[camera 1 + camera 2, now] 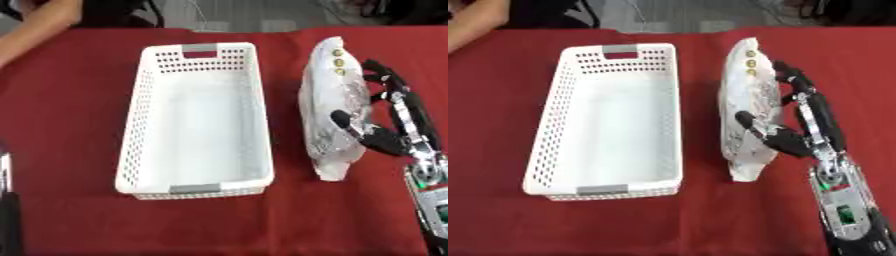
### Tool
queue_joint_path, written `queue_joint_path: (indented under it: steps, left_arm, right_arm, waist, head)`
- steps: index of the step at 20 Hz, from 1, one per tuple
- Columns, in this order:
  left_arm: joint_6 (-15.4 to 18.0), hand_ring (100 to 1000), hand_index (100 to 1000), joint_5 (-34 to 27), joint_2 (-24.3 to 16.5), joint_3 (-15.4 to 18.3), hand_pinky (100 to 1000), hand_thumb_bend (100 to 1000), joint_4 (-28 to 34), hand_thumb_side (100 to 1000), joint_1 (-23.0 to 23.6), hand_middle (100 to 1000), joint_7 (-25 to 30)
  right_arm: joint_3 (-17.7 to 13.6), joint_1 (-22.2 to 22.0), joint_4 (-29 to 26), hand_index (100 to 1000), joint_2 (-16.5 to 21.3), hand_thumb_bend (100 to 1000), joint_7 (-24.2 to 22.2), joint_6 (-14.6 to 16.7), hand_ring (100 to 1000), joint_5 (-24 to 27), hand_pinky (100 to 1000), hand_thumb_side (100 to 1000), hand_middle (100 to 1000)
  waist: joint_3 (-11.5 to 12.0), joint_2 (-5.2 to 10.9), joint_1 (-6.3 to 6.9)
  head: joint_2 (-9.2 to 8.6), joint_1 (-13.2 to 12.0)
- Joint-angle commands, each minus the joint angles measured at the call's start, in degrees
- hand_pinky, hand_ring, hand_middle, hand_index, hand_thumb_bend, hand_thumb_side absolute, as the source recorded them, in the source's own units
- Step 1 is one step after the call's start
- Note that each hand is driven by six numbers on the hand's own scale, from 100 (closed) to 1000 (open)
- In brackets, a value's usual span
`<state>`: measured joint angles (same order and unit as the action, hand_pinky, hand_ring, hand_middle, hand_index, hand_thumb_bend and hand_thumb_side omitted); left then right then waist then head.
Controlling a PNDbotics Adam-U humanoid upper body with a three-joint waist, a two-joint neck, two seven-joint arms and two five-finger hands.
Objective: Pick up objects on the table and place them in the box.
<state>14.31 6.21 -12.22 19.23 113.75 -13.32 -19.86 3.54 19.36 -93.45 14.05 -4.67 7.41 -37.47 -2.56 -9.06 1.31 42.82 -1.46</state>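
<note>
The right robot hand (794, 132) reaches for a white bag (331, 105) near the right edge of the red desk (70, 100). A white box (199, 120) sits mid-desk.

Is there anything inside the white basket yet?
No. The white basket shows only its bare floor, while the clear bag lies on the red cloth to its right, with the right hand at it.

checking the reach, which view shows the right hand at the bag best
The right eye view: the right hand sits well inside the picture, thumb and fingers open at the bag. The left eye view shows the same open hand, but nearer the picture's right edge.
</note>
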Motion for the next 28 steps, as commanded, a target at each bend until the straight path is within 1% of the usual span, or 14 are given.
queue_joint_path:
  steps: [1,4,6,9,11,13,16,19,20,22,25,26,27,28]
  left_arm:
    - [0.13,604,806,-0.17,-0.87,0.02,606,100,0.84,1000,-0.29,728,0.14]
    - [0.12,603,806,-0.16,-0.90,0.04,606,100,0.84,1000,-0.27,727,0.15]
    - [0.12,603,806,-0.13,-0.94,0.08,606,100,0.84,1000,-0.24,728,0.12]
    - [0.09,603,806,-0.05,-1.00,0.14,606,100,0.84,1000,-0.14,728,0.07]
    - [0.05,603,806,-0.01,-1.03,0.14,606,100,0.84,1000,-0.10,728,0.07]
    - [0.06,603,806,0.01,-1.10,0.10,606,100,0.84,1000,-0.11,728,0.10]
    - [0.05,603,806,0.00,-1.11,0.14,606,100,0.84,1000,-0.10,728,0.06]
    - [0.04,603,806,0.03,-1.07,0.13,606,100,0.84,1000,-0.10,728,0.07]
    - [0.04,603,806,0.03,-1.06,0.13,605,100,0.84,1000,-0.11,728,0.08]
    - [0.02,603,806,0.03,-1.02,0.13,606,100,0.84,1000,-0.10,728,0.08]
    - [-0.01,603,806,0.04,-0.97,0.13,605,100,0.84,1000,-0.08,728,0.09]
    - [-0.01,603,806,0.04,-0.96,0.13,605,100,0.84,1000,-0.08,728,0.09]
    - [-0.02,603,806,0.03,-0.95,0.13,605,100,0.84,1000,-0.06,728,0.09]
    - [-0.03,603,805,0.03,-0.93,0.14,605,100,0.84,1000,-0.05,728,0.08]
  right_arm:
    - [0.13,0.73,-0.01,1000,0.52,738,-0.65,0.04,862,-0.74,598,752,910]
    - [0.25,0.61,0.45,1000,0.41,743,-1.63,-0.51,863,-2.05,606,743,912]
    - [0.20,0.57,0.86,1000,0.14,732,-2.55,-2.40,852,-3.98,609,716,903]
    - [-0.11,0.86,1.33,1000,-1.61,739,-2.69,-9.25,846,-8.44,601,713,898]
    - [-0.02,1.05,1.07,1000,-3.08,744,-1.92,-12.84,834,-11.05,584,719,886]
    - [0.22,1.21,0.99,1000,-4.15,746,-1.22,-15.31,822,-13.36,569,716,877]
    - [0.55,1.41,0.86,1000,-5.00,748,-0.77,-17.18,814,-15.81,562,711,869]
    - [0.71,1.48,0.65,1000,-5.35,751,-0.45,-17.93,803,-17.56,547,704,865]
    - [0.78,1.47,0.57,1000,-5.42,752,-0.37,-18.04,793,-18.14,527,701,860]
    - [0.96,1.43,0.41,1000,-5.48,751,-0.27,-18.11,757,-19.31,447,678,844]
    - [1.14,1.44,0.06,964,-5.51,699,-0.21,-18.21,634,-20.84,192,556,778]
    - [1.18,1.43,-0.07,941,-5.53,677,-0.18,-18.27,576,-21.18,100,506,746]
    - [1.21,1.41,-0.21,928,-5.52,665,-0.12,-18.33,551,-21.43,100,489,730]
    - [1.22,1.39,-0.36,880,-5.53,641,-0.03,-18.38,505,-21.62,100,446,692]
  waist:
    - [0.16,0.61,-0.11]
    - [0.17,0.62,-0.15]
    - [0.10,0.66,-0.21]
    - [-0.08,0.72,-0.32]
    - [-0.17,0.73,-0.36]
    - [-0.17,0.73,-0.38]
    - [-0.11,0.71,-0.43]
    - [-0.03,0.67,-0.49]
    - [0.00,0.66,-0.51]
    - [0.05,0.64,-0.53]
    - [0.05,0.65,-0.53]
    - [0.06,0.66,-0.53]
    - [0.05,0.67,-0.52]
    - [0.05,0.68,-0.52]
  head:
    - [-0.78,0.79]
    - [-0.80,0.62]
    - [-0.79,0.41]
    - [-0.84,0.23]
    - [-0.93,0.25]
    - [-1.01,0.41]
    - [-1.17,0.58]
    - [-1.21,0.59]
    - [-1.20,0.58]
    - [-1.16,0.58]
    - [-1.11,0.53]
    - [-1.10,0.52]
    - [-1.11,0.52]
    - [-1.12,0.51]
